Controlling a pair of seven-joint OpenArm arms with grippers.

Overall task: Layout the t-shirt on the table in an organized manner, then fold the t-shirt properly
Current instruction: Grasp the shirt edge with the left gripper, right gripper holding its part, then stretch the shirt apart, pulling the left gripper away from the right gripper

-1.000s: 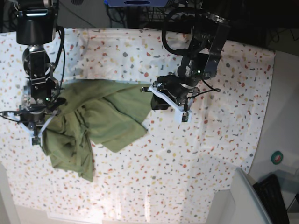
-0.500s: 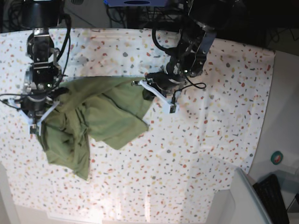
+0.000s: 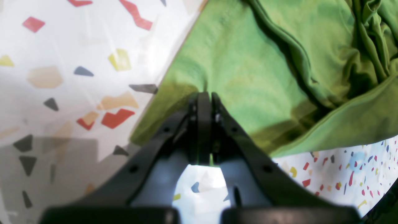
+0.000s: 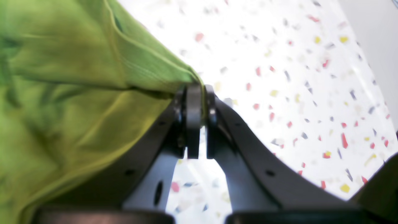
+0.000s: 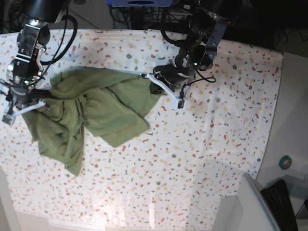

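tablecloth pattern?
The table is white, speckled with small red, yellow, grey and tan flecks. It shows best in the base view.

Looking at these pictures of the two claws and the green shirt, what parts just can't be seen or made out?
- Olive-green cotton t-shirt, base view: bunched folds hide its sleeves, neck and label.
- Left claw, left wrist view: shut on the shirt's edge; fabric between the pads is hidden.
- Right claw, right wrist view: shut on the shirt; the cloth at left is blurred.
- Speckled white table, base view: near edge cut off by the frame.
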